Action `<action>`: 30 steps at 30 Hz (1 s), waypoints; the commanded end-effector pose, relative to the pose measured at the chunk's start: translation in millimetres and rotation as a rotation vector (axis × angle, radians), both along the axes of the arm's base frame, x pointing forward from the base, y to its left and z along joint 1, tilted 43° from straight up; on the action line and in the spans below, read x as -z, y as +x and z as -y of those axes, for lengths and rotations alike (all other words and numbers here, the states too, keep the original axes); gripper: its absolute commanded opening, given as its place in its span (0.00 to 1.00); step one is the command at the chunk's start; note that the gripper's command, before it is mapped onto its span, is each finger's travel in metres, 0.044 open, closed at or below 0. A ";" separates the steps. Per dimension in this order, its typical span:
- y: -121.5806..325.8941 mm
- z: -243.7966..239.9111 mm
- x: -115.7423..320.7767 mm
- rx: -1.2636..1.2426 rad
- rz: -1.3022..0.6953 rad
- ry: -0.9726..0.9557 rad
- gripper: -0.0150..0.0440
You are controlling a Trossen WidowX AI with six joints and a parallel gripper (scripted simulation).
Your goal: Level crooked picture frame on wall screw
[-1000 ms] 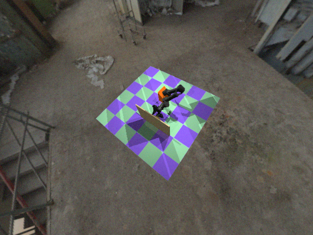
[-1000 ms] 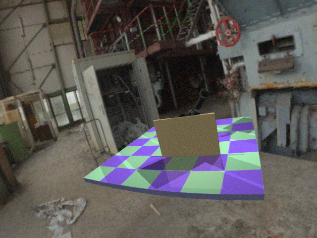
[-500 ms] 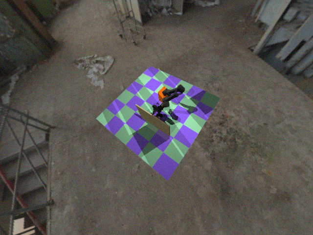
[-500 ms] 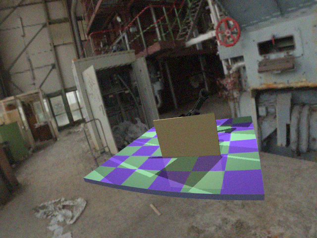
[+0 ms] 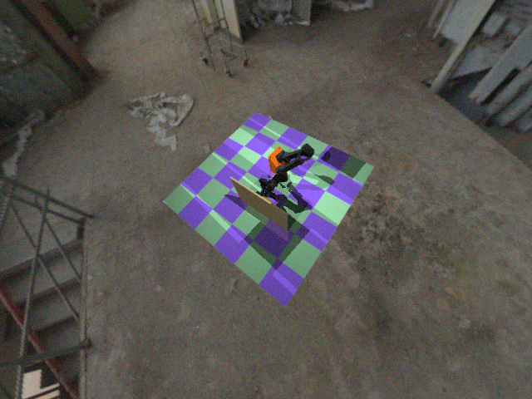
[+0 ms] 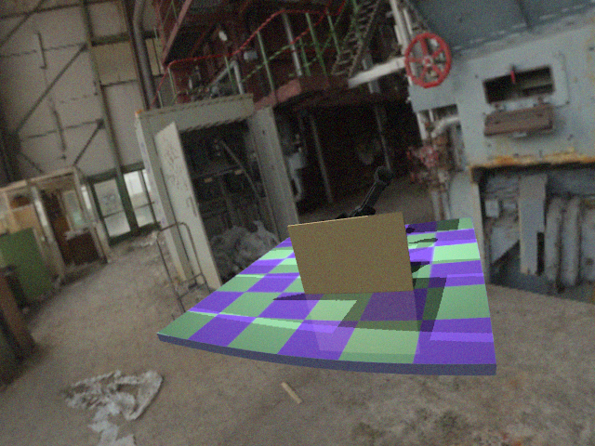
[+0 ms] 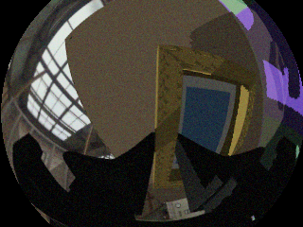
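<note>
The picture frame (image 7: 168,85), gold with a blue picture and grey border, shows in the wrist view against the brown wall panel (image 7: 114,71) (image 5: 253,204) (image 6: 352,254). My gripper (image 7: 164,136) (image 5: 264,194) is at the frame's long bar on the left of the wrist view, one black fingertip on each side, close against it; it looks shut on that bar. The panel hides the frame and gripper in the exterior view. The screw and the notched strip are not visible. The frame's exact tilt cannot be told from these views.
The panel stands upright on the green and purple checkered table (image 5: 285,288) (image 6: 454,346). The arm (image 5: 296,156) (image 6: 372,194) reaches over from its orange base (image 5: 273,160) to the picture side of the panel. Shadows cross the table and the panel.
</note>
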State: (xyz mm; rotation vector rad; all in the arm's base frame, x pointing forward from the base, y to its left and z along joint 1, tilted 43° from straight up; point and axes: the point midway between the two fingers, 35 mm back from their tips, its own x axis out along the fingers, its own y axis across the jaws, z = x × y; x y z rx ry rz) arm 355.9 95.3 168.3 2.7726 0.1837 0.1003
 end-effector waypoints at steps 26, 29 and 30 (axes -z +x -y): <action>0.6 4.3 -1.6 -0.003 0.001 0.001 0.25; 0.7 5.2 -2.0 -0.003 0.001 0.001 0.25; 0.8 5.5 -2.1 -0.003 0.001 0.001 0.25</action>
